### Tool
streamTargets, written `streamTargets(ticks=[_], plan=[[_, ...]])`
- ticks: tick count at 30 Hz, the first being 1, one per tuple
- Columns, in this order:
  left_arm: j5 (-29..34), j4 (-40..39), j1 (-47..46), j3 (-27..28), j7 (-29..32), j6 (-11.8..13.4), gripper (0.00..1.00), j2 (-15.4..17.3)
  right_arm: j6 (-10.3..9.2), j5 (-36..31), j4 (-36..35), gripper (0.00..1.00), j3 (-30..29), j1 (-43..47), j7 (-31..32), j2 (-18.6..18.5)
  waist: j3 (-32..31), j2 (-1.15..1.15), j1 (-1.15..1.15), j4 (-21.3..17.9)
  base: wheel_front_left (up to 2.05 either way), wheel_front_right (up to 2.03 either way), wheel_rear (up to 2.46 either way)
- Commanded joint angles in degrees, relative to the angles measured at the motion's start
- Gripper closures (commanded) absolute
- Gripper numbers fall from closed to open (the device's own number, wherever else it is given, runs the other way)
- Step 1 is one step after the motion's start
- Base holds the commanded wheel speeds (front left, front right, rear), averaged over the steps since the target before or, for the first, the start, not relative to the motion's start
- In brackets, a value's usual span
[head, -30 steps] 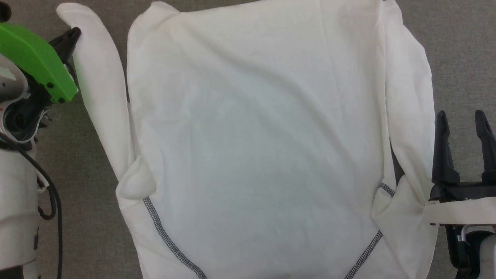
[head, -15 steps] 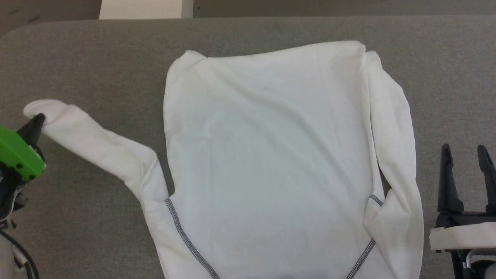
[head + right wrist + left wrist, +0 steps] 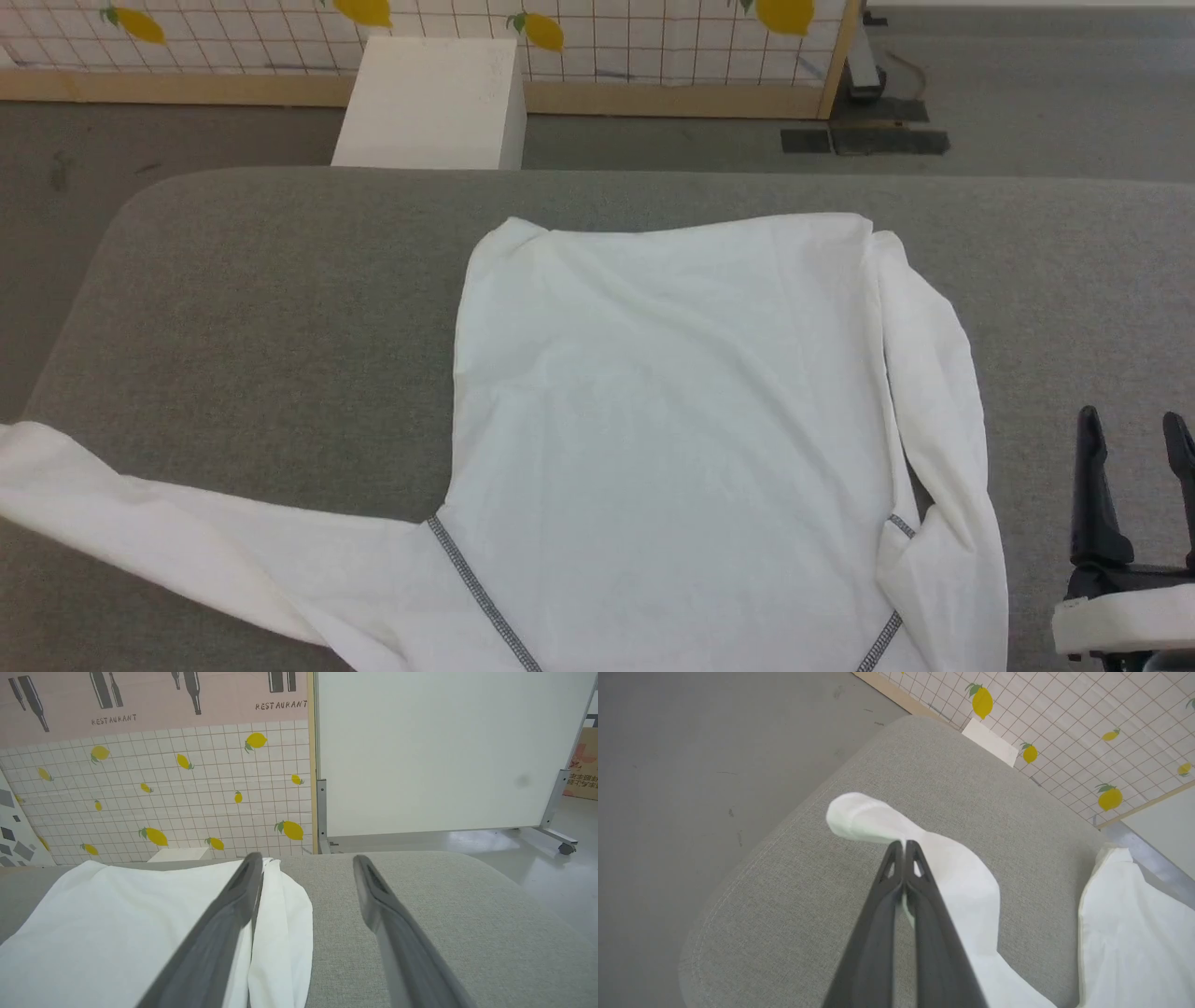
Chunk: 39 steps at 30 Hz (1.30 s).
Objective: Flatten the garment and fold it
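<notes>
**Item: garment** [image 3: 672, 420]. White, soft fabric, lying flat on the surface [image 3: 280, 327], on its right half, hem toward the far edge. The neck end runs off the bottom of the head view.
- Seams [image 3: 481, 593]: 2 diagonal shoulder lines in dark grey zigzag stitching, at the surface's near side.
- Body: mostly smooth, with shallow diagonal creases across the far half. The far left hem corner is slightly rumpled.
- Left sleeve [image 3: 140, 523]: drawn out straight across the surface toward its left edge.
- Right sleeve [image 3: 943, 448]: folded back lengthwise along the body's right side, toward the surface's right edge.

**Grippers**
- Left gripper [image 3: 903, 843]: closed, pinching the left sleeve just behind its rounded end, by the surface's left edge.
- Right gripper [image 3: 1131, 429]: fingers spread wide and empty, over the surface's near right part, apart from the folded sleeve.

**Edges and open room**
- Surface: grey cloth with rounded corners. Its far left quarter is bare.
- A bare strip runs between the hem and the surface's far edge.
- A bare strip lies between the right sleeve and the right gripper.
- Floor [image 3: 1027, 93]: grey, beyond the surface's far and left edges.
- Box [image 3: 429, 103]: white, on the floor just past the surface's far edge.
</notes>
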Motion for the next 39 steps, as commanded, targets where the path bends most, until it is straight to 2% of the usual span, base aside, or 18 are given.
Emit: streamTargets(ticks=[1,14,21,26,29,33,39], plan=[[-0.72,-0.54,1.33,0.49,0.13,0.36,1.00,0.48,-0.08,0.45,-0.08,0.00,-0.33,0.74,-0.07,0.04,-1.82,0.00,0.01,0.93,0.00,0.00,0.00],[-1.57,-1.54,6.03,2.35,0.47,0.72,1.00,0.18,-0.08,1.03,0.19,0.00,-0.73,1.55,-0.20,0.04,-4.74,0.00,0.01,0.98,0.00,0.00,0.00],[-0.10,-4.54,6.31,0.17,-1.44,-2.91,1.00,1.27,-0.08,0.58,-0.32,0.00,-1.22,1.72,0.06,0.04,-4.81,0.00,0.01,0.80,0.00,0.00,0.00],[2.78,-10.97,6.27,-5.40,-3.14,-5.44,1.00,1.22,-0.08,0.24,-1.13,0.00,-1.74,1.81,0.64,0.04,-4.72,0.00,0.01,0.53,0.00,0.00,0.00],[3.93,-17.16,6.63,-8.94,-3.46,-5.86,1.00,-0.14,-0.08,0.02,-1.41,0.00,-2.23,1.75,0.83,0.04,-4.80,0.00,0.01,0.26,0.00,0.00,0.00],[5.56,-26.28,7.12,-14.57,-2.73,-5.40,1.00,-3.07,-0.08,-0.05,-1.62,0.00,-3.19,2.06,1.00,0.04,-5.11,0.00,0.01,0.22,0.00,0.00,0.00],[10.64,-35.96,6.20,-26.65,-0.18,-3.44,1.00,-8.40,-0.08,-0.01,-1.52,0.00,-4.15,1.92,0.94,0.04,-5.15,0.00,0.01,0.25,0.00,0.00,0.00]])
